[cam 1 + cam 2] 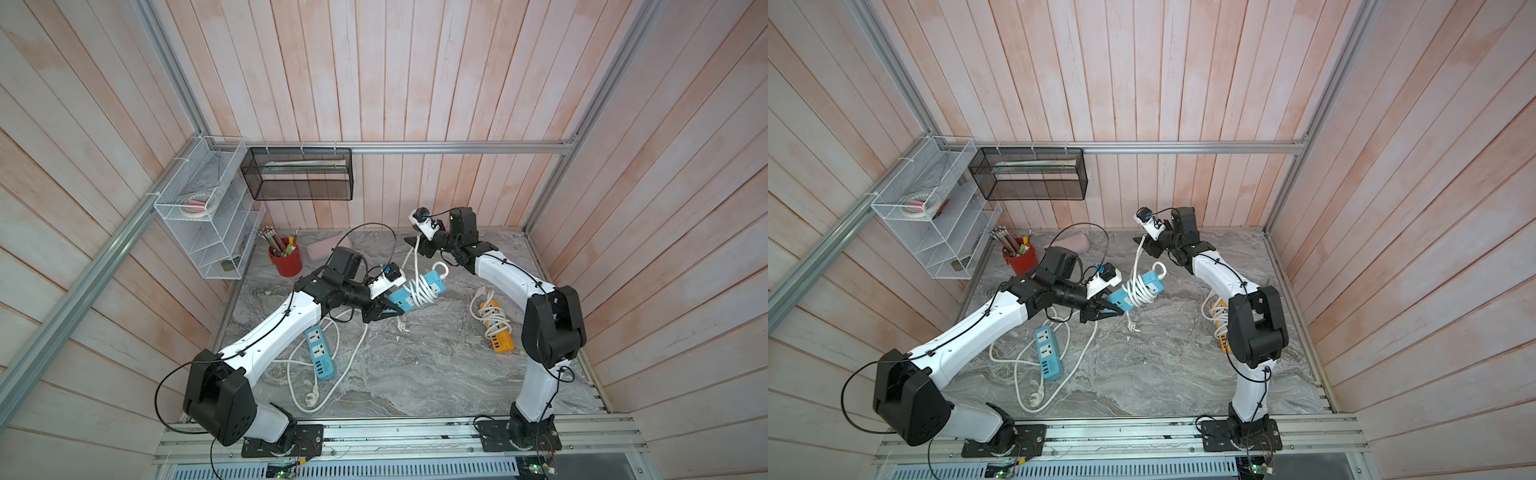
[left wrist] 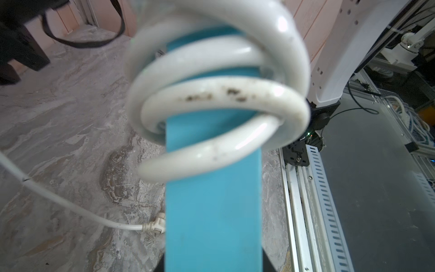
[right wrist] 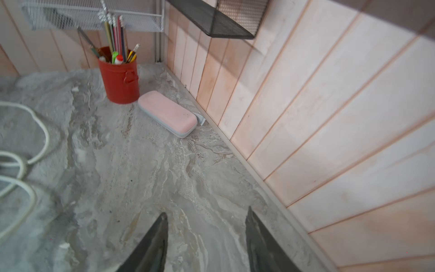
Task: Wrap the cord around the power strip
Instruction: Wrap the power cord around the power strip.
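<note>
Soft even light; perhaps blurred close-ups.

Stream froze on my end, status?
Left claw shut on strip. Right claw open, cord still looped over it. Cord coiled round strip, tail loose, plug on table. Nothing in the way.

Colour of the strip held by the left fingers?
Light blue power strip, white cord coiled around it; clearest in left wrist view.

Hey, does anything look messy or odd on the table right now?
Yes. The coils on the held blue power strip sit loose and uneven, its plug end left unwound, and the cord carries brown smudges. A second blue strip lies on the table, its own cord sprawled unwrapped.
</note>
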`<state>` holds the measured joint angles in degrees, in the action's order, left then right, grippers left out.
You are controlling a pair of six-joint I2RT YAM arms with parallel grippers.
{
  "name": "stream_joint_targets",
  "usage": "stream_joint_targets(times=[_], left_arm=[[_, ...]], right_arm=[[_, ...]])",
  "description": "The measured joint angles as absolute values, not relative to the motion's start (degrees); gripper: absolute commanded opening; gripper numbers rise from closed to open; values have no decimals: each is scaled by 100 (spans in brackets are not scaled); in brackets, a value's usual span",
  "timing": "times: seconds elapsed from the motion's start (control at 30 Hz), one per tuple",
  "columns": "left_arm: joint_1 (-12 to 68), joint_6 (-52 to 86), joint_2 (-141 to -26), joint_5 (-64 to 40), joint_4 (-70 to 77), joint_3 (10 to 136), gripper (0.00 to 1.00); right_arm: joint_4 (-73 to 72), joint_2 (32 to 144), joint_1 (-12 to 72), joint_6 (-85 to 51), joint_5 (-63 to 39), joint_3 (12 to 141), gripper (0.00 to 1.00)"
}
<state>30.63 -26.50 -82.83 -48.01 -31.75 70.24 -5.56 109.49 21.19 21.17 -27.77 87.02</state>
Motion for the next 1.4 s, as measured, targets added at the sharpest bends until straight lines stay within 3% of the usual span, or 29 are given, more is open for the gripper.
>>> stream_joint_targets(times=[0.37,0.67,0.8,0.97,1.07,1.4], left_arm=[[2928,-1894,-8252,-4674,-2233,6976,0],[2738,-639,-7999,-4241,-934,6639,0],[2740,-434,-7990,-4130,-729,6639,0],[2613,-150,-7990,-3841,-569,6630,0],[2222,226,-7988,-3660,-414,6571,0],[731,880,-8152,-2995,-395,6418,0]], right_arm=[[-2137,11542,2624,-753,-1404,7889,63],[-2563,12042,2961,-1865,-735,7627,54],[-2445,12342,3083,-2137,-609,7743,42],[-2228,12468,3148,-2475,-550,7769,13],[-2204,12440,3162,-2502,-526,7695,0],[-1905,10997,3607,-617,-261,6252,0]])
